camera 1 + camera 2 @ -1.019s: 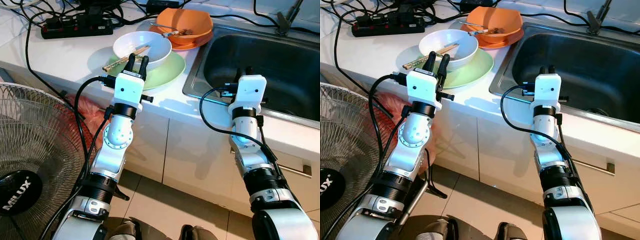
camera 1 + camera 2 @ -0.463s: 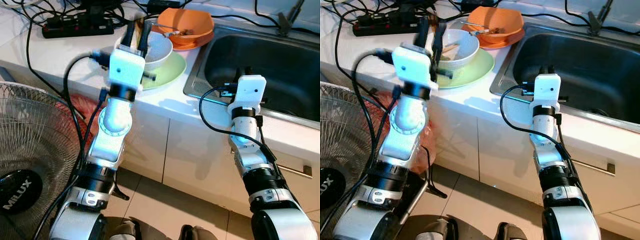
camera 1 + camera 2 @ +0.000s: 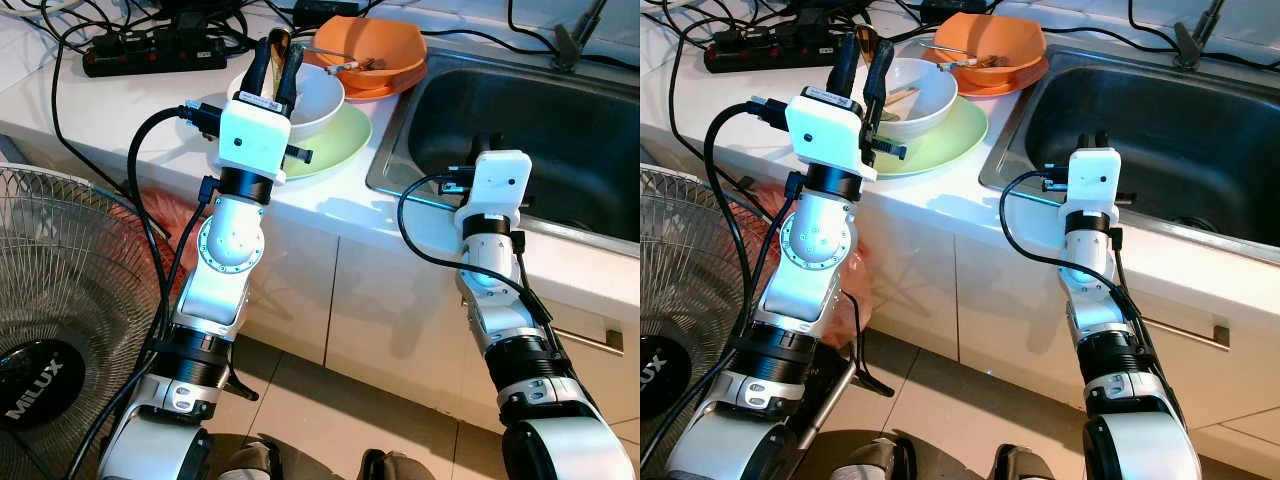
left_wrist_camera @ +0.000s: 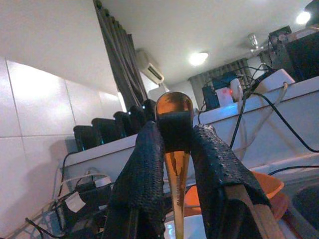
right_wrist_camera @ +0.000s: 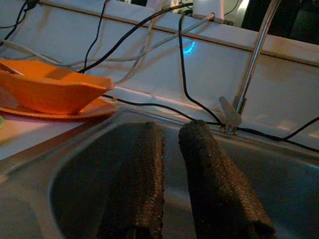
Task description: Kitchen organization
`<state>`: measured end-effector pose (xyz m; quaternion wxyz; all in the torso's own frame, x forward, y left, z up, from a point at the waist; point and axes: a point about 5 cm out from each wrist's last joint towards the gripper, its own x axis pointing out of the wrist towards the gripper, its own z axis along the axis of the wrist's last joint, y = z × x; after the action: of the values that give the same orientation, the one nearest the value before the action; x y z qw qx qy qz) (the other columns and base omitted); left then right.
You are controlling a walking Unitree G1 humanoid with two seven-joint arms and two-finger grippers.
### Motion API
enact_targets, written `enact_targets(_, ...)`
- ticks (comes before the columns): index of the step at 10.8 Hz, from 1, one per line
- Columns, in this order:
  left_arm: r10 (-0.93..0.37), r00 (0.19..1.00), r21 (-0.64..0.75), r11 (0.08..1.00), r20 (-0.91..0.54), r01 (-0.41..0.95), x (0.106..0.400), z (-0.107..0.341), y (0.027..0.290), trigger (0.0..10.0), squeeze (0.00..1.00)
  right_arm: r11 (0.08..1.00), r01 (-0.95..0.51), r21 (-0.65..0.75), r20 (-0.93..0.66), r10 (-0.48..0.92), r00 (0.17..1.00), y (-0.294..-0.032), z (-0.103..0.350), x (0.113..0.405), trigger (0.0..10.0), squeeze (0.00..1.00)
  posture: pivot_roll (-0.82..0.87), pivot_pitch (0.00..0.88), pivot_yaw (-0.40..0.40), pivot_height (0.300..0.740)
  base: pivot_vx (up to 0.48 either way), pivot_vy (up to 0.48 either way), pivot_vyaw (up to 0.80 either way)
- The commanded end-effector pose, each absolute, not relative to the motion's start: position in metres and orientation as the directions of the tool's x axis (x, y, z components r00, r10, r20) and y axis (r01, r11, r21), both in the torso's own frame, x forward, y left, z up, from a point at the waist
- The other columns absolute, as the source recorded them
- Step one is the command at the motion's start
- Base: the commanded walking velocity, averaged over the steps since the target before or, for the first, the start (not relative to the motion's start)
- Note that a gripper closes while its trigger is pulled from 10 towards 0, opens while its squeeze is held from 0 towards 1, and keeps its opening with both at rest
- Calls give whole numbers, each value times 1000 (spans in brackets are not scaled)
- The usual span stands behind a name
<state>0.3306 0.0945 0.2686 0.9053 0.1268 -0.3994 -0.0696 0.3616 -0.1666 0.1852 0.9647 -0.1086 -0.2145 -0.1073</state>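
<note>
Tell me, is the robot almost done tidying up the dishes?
Not yet, it looks just started. The left gripper has pinched a brown spoon and holds it up above the white bowl. Chopsticks lie in that bowl, which sits on the green plate. The orange bowl waits too. The right gripper rests at the sink edge, holding nothing.

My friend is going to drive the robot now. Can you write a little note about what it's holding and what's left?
Left end effector: raised over the white bowl, shut on a brown spoon.
Right end effector: empty, fingers slightly apart, at the sink's front edge.
White bowl sits on the green plate; orange bowl on an orange plate behind.
Done: spoon lifted.
Left: probably move spoon and dishes to the sink.
</note>
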Motion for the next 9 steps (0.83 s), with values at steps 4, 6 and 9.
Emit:
enact_targets(4, -236, 671, 299, 954, 703, 22, 329, 267, 94, 10000, 0, 951, 264, -160, 429, -174, 886, -168, 182, 360, 10000, 0, 31, 142, -3, 740, 0, 0, 0)
enact_targets(6, -236, 671, 299, 954, 703, 22, 329, 267, 94, 10000, 0, 951, 264, -160, 429, -174, 886, -168, 182, 360, 10000, 0, 31, 142, -3, 740, 0, 0, 0)
enact_targets(9, -173, 781, 211, 976, 600, 54, 338, 235, 106, 10000, 0, 952, 262, -158, 425, -173, 888, -168, 181, 360, 10000, 0, 29, 133, 2, 740, 0, 0, 0)
